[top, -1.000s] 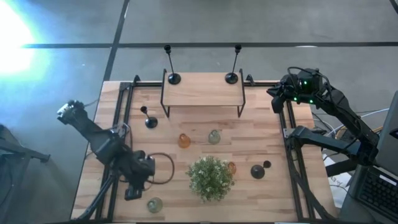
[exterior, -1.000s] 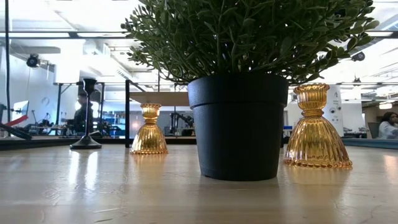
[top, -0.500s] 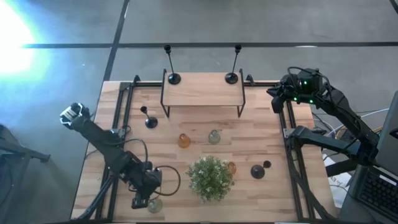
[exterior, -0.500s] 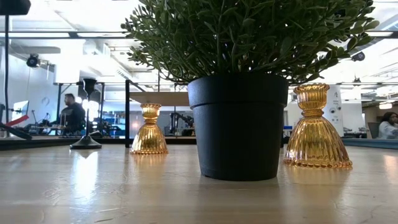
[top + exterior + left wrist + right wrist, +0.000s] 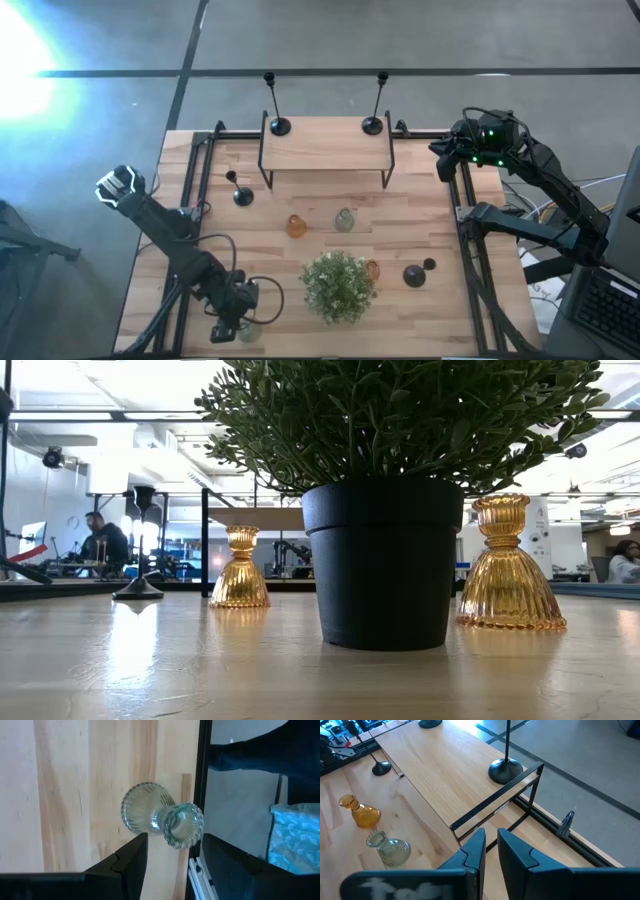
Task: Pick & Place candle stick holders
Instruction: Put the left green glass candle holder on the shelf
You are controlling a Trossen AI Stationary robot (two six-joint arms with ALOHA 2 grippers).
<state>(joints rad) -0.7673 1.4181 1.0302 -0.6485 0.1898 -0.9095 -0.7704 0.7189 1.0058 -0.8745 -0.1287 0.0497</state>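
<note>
A pale green glass holder (image 5: 150, 816) stands on its base near the table's near left edge (image 5: 251, 329). My left gripper (image 5: 175, 840) is open above it. Its fingers stand on either side of the holder's top cup (image 5: 183, 825) without touching it. My right gripper (image 5: 491, 851) is shut and empty, waiting at the far right (image 5: 446, 152). Two tall black holders (image 5: 280, 125) (image 5: 372, 124) stand on the shelf. Short black holders (image 5: 241, 194) (image 5: 417, 274), amber ones (image 5: 296, 226) (image 5: 373, 269) and another pale green one (image 5: 344, 219) stand on the table.
A bushy green plant in a black pot (image 5: 338, 285) (image 5: 383, 560) stands just right of my left gripper. A wooden shelf on a black frame (image 5: 325, 150) stands at the far middle. Black rails (image 5: 196, 200) run along the table's sides. A person (image 5: 100, 545) shows in the room behind.
My left gripper has gone toward the table's near edge and a little right, coming over the pale green glass holder. The holder has stayed where it was.
</note>
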